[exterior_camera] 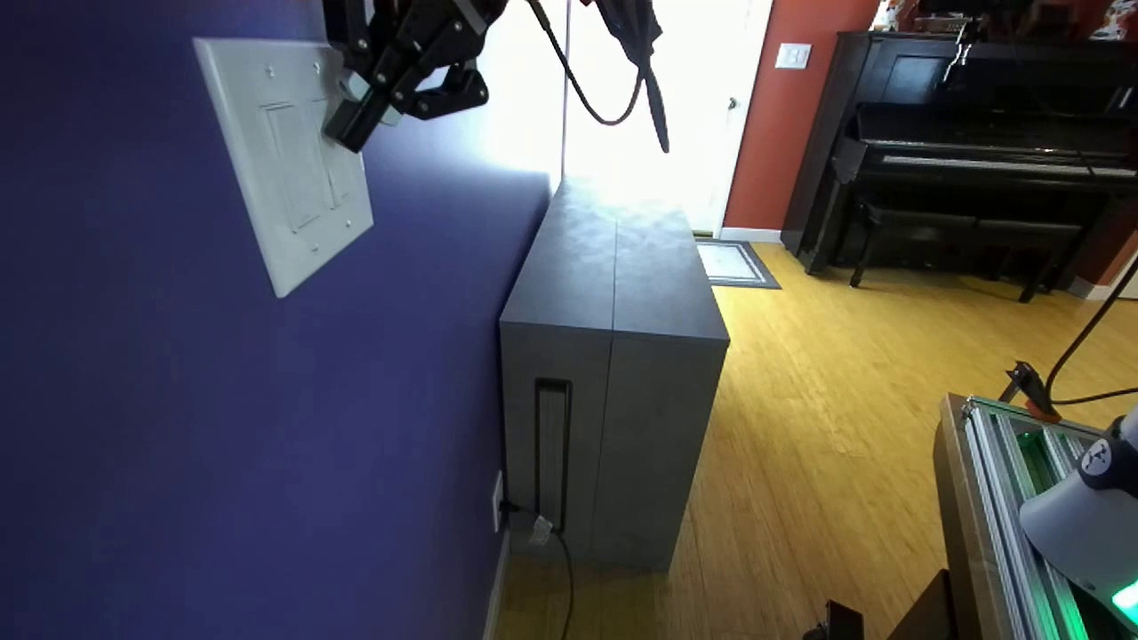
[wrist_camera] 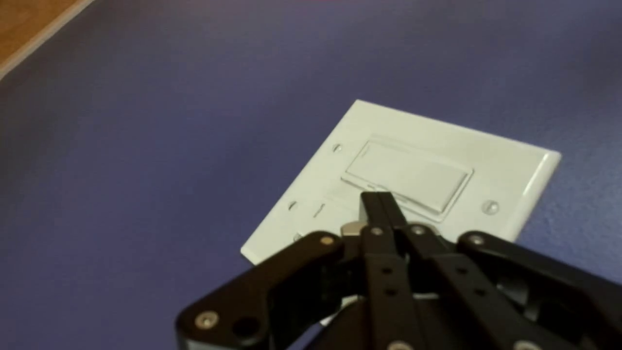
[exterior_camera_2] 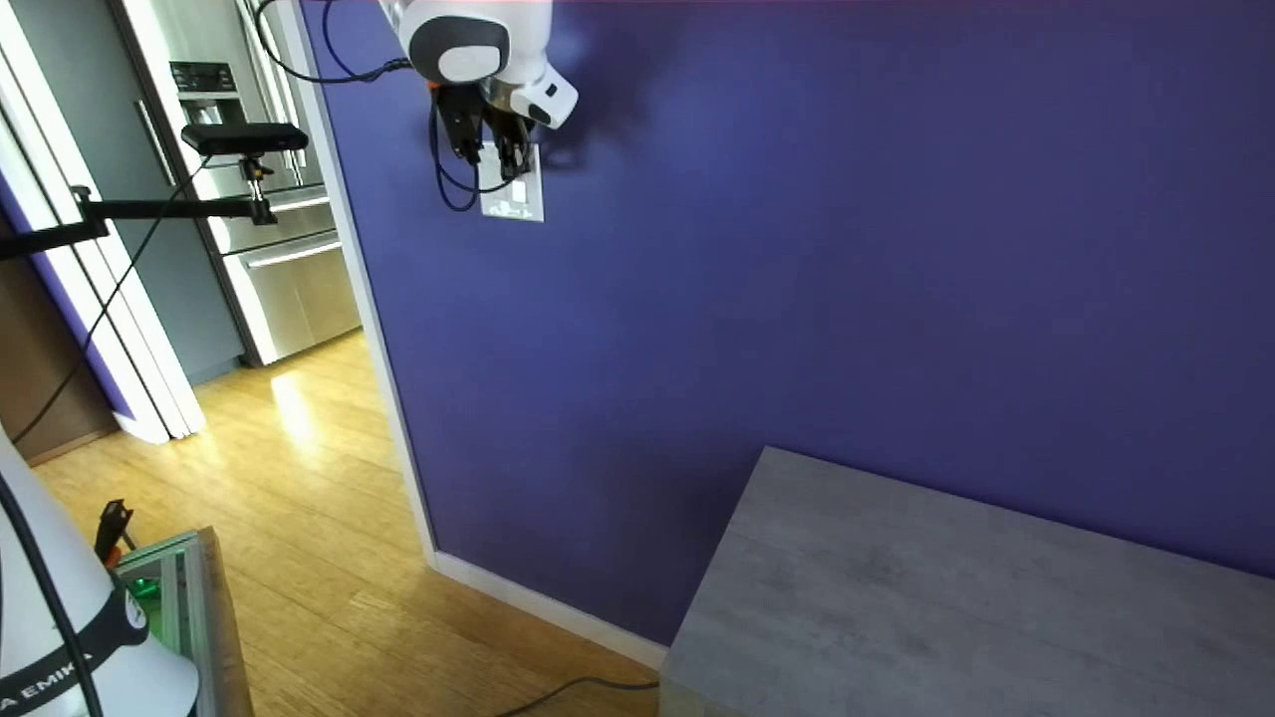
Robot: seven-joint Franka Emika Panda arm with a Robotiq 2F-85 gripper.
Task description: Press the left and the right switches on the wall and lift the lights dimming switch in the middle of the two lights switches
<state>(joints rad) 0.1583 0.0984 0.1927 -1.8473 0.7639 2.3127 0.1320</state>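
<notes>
- We see the jaws closed, their two tips meeting side by side in the wrist view.
- The white switch plate (wrist_camera: 505, 160) is directly in front of the jaws; their tips overlap its middle as we look from the wrist, and we cannot tell whether they touch it.
- A long white switch paddle (wrist_camera: 408, 175) sits just beyond the jaw tips, and a thin strip runs along its edge nearest to them. Whether that strip is the dimming switch, we cannot tell.
- The plate's other half is largely hidden from us by the jaws.
- The violet-blue wall (exterior_camera_2: 896, 249) spreads out behind the plate, facing the jaws, in both exterior views.
- In an exterior view we find the white arm (exterior_camera_2: 518, 40) just above the jaws.
- The grey cabinet (exterior_camera: 569, 284) stands against the same wall, well below the jaws.
- Well apart from the jaws, across the room, we see a black piano (exterior_camera: 933, 129) beside a red wall (exterior_camera: 760, 169).
- The yellowish wooden floor (exterior_camera: 773, 427) lies far below the jaws.
</notes>
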